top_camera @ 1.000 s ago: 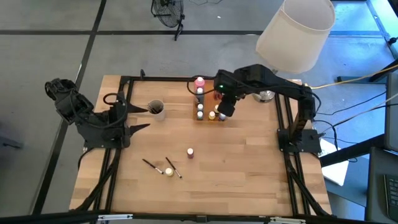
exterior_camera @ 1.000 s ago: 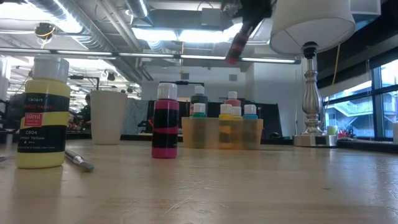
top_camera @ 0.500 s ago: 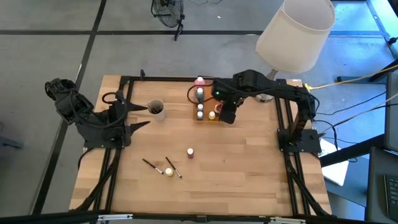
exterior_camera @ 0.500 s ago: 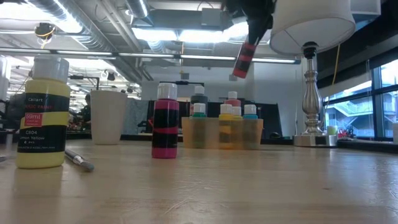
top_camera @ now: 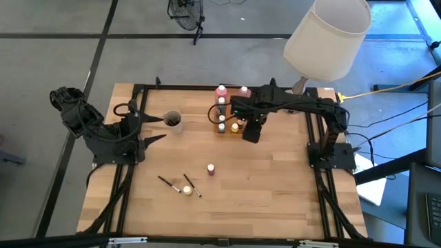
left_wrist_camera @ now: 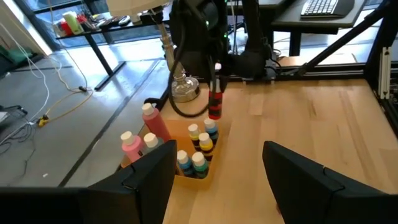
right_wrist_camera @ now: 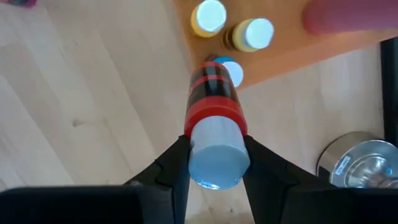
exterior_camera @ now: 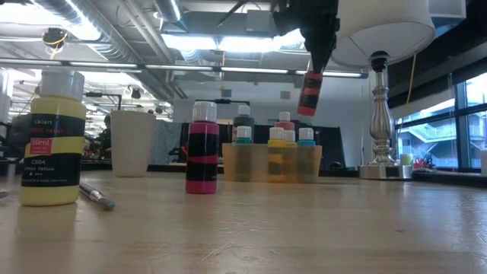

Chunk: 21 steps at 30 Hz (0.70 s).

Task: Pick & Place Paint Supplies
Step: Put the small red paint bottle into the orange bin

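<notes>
High view: my right claw (top_camera: 252,129) hangs over the desk (top_camera: 275,193) just beside the tray (top_camera: 229,129) of small bottles, while my left claw (top_camera: 157,129) waits, fingers apart and empty, near the cup (top_camera: 173,121). Low view: the red bottle (exterior_camera: 309,91) hangs cap-up above the tray's right end, clear of the bottles below. Right wrist view: my two fingers (right_wrist_camera: 171,163) are clamped on that bottle's white cap.

The table's (top_camera: 275,186) right and near parts lie bare. In the way: the tray (top_camera: 231,124) of bottles at the back, the lamp (top_camera: 324,38) beside it, a cup (top_camera: 173,121), a lone bottle (top_camera: 211,168), brushes (top_camera: 191,185) near the front-left.
</notes>
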Each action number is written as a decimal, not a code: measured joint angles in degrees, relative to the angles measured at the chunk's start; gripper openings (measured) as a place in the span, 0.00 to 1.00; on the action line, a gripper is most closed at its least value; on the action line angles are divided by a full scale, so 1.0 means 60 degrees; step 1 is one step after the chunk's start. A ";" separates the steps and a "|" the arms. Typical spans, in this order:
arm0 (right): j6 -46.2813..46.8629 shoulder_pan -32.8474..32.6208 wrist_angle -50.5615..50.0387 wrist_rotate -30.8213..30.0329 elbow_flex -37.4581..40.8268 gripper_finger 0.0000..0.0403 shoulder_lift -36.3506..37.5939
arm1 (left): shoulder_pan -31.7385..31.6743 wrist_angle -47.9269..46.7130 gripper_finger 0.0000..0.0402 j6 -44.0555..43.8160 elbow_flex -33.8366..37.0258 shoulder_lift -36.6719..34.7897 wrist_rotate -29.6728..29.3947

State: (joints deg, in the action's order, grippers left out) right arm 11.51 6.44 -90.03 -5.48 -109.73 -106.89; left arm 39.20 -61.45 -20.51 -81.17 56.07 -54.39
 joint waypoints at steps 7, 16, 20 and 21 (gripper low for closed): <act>-0.0187 -0.0123 0.0005 0.0038 0.0000 0.30 -0.0457 | 0.0000 0.0000 0.58 0.0054 0.0000 0.0004 0.0003; -0.0705 -0.0147 0.0219 0.0032 0.0000 0.30 -0.0784 | 0.0002 -0.0004 0.58 0.0225 0.0000 0.0004 0.0002; -0.0748 -0.0147 0.0583 0.0029 0.0000 0.30 -0.0784 | 0.0000 -0.0004 0.58 0.0299 0.0000 0.0004 0.0003; -0.0763 -0.0147 0.0601 0.0034 0.0000 0.30 -0.0784 | 0.0001 -0.0004 0.58 0.0304 0.0000 0.0004 0.0003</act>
State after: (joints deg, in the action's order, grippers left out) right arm 6.93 5.56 -86.43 -5.27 -109.73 -111.59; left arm 39.21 -61.47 -18.69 -81.17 56.10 -54.37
